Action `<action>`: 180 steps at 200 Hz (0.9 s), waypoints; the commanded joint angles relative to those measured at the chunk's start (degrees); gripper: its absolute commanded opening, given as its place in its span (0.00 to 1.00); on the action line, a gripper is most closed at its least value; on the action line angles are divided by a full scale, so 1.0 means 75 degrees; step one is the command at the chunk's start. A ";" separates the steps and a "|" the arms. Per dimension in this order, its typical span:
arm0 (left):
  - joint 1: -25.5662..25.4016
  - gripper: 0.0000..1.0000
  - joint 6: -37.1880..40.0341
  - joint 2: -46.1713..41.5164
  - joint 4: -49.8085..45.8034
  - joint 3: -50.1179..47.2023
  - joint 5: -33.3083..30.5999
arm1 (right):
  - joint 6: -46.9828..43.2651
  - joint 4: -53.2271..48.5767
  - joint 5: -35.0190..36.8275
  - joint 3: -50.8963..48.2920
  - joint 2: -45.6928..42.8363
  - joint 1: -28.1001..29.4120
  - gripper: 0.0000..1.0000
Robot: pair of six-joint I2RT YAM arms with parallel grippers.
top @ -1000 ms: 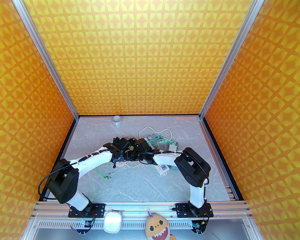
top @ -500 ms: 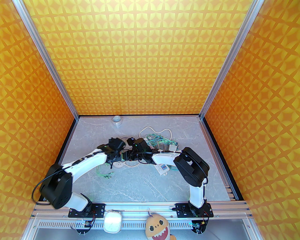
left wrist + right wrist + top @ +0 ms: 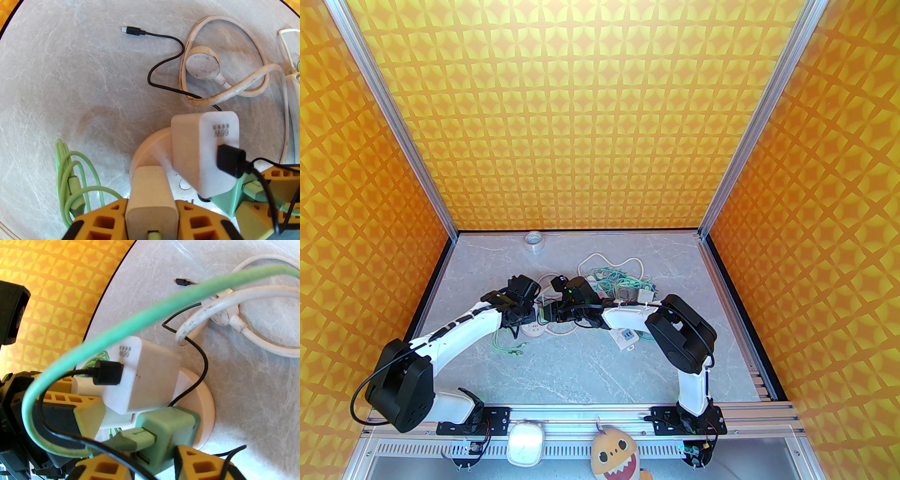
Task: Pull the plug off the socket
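On the white charger block (image 3: 204, 150) I can read "66W" in small grey print. This block stands just beyond the left gripper (image 3: 151, 208) and a little to its right, beside the cream plug (image 3: 150, 187) that the gripper pinches. The print is on the end face where the black cable goes in, and from the hand's side it stands upside down. A row of tiny marks next to it is too small to read.
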 commanded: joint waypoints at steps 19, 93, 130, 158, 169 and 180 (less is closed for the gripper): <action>-0.0840 0.28 0.0229 0.0776 -0.0304 0.0818 -0.0341 | -0.0224 -0.1111 0.0674 -0.0062 0.0595 0.0087 0.33; -0.0972 0.28 0.0127 0.0520 -0.0132 0.0776 -0.0208 | -0.0256 -0.1212 0.0711 -0.0008 0.0634 0.0112 0.33; -0.0131 0.28 -0.0071 -0.0385 0.0323 0.0235 0.0802 | -0.0232 -0.1261 0.0750 0.0003 0.0649 0.0112 0.33; 0.0225 0.28 -0.0161 -0.0819 0.0426 0.0037 0.1174 | -0.0251 -0.1285 0.0749 0.0026 0.0640 0.0124 0.33; 0.0232 0.28 -0.0117 -0.0853 0.0416 0.0036 0.1173 | -0.0256 -0.1285 0.0741 0.0036 0.0647 0.0124 0.33; 0.0229 0.27 -0.0096 -0.0798 0.0346 0.0083 0.1178 | -0.0259 -0.1293 0.0750 0.0026 0.0634 0.0124 0.33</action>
